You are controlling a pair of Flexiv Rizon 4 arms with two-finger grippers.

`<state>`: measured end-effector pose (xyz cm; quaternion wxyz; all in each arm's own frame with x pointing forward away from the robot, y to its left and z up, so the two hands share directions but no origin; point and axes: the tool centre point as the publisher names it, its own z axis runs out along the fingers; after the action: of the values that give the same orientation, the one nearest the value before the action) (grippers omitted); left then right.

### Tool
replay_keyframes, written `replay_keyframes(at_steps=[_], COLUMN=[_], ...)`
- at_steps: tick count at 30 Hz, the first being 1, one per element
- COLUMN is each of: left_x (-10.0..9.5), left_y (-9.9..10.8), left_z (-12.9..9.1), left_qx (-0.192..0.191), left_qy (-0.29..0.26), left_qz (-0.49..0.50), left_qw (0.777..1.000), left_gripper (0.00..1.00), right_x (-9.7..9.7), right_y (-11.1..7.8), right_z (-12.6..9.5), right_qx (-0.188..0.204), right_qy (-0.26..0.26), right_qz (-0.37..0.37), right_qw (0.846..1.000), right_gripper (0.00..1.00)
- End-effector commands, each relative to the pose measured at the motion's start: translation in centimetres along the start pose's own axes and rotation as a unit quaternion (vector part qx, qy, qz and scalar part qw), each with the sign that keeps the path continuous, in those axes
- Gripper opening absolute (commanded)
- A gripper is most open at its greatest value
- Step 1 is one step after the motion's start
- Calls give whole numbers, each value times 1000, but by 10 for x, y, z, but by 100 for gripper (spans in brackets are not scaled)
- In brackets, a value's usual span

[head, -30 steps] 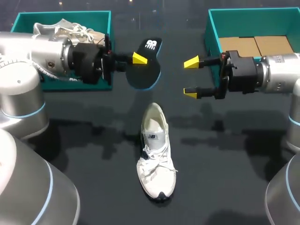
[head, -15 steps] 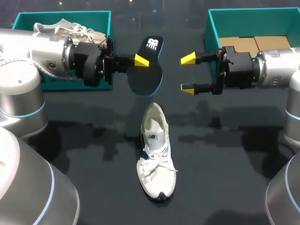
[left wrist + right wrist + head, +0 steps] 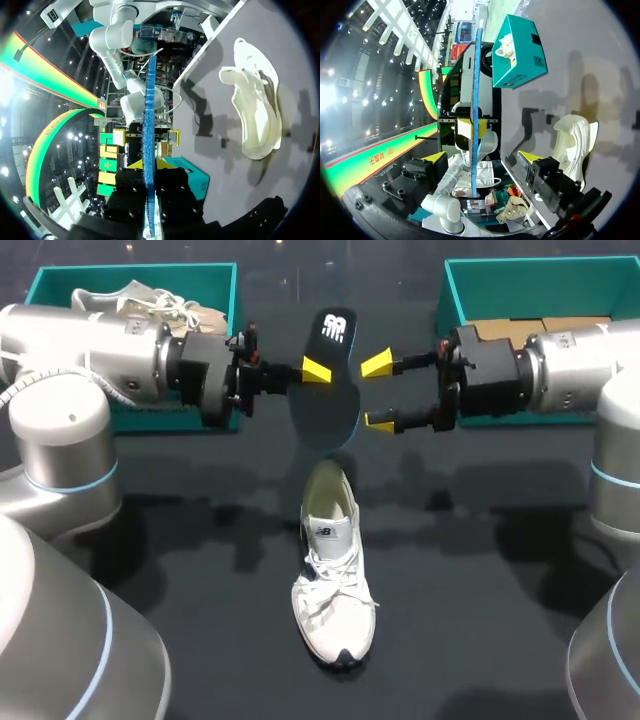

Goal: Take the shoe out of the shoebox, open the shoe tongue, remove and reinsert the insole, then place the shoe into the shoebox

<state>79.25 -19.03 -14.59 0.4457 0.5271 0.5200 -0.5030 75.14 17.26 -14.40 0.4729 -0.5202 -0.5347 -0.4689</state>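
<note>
The dark insole (image 3: 332, 390) with a blue edge hangs in the air above the table's middle, and my left gripper (image 3: 314, 371) is shut on its left side. In the left wrist view the insole (image 3: 148, 115) shows edge-on, pinched between my left gripper's (image 3: 149, 166) tips. My right gripper (image 3: 379, 392) stands open at the insole's right edge. In the right wrist view the insole (image 3: 476, 95) stands between and ahead of my right gripper's (image 3: 480, 160) spread fingers without touching them. A white shoe (image 3: 331, 585) lies on the table below, toe toward me.
A teal shoebox (image 3: 60, 282) at the back left holds another white shoe (image 3: 140, 298). A second teal shoebox (image 3: 500, 275) at the back right has brown cardboard (image 3: 545, 332) in it. Dark table surrounds the shoe.
My left arm carried the insole rightward toward the middle. My right gripper came leftward up to the insole's edge, and its fingers narrowed slightly.
</note>
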Motion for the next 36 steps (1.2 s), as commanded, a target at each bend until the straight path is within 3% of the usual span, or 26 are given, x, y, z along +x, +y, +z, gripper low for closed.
replay_keyframes(at_steps=[1,4,7,20,24,30,33,36], left_x=[1,1,3,8,9,11,12,13], left_y=[0,1,5,16,17,18,18,17], left_z=[9,11,13,21,22,23,24,24], left_qx=[-13,-20,-29,-53,-55,-59,-59,-57], left_qy=[-2,-4,-3,6,7,12,12,15], left_qz=[2,7,12,34,38,46,47,48], left_qw=[1000,1000,999,998,998,997,997,997], left_gripper=[0,0,0,0,0,0,0,0], right_x=[-6,-8,-9,-12,-13,-15,-15,-14], right_y=[6,5,4,7,8,7,7,7], right_z=[13,17,19,29,31,32,33,33], right_qx=[4,3,3,3,6,4,3,1], right_qy=[7,9,11,11,14,15,15,14], right_qz=[-6,-9,-10,-7,-6,-2,-3,-5], right_qw=[1000,1000,1000,1000,1000,1000,1000,1000], right_gripper=[70,66,55,47,40,26,0,0])
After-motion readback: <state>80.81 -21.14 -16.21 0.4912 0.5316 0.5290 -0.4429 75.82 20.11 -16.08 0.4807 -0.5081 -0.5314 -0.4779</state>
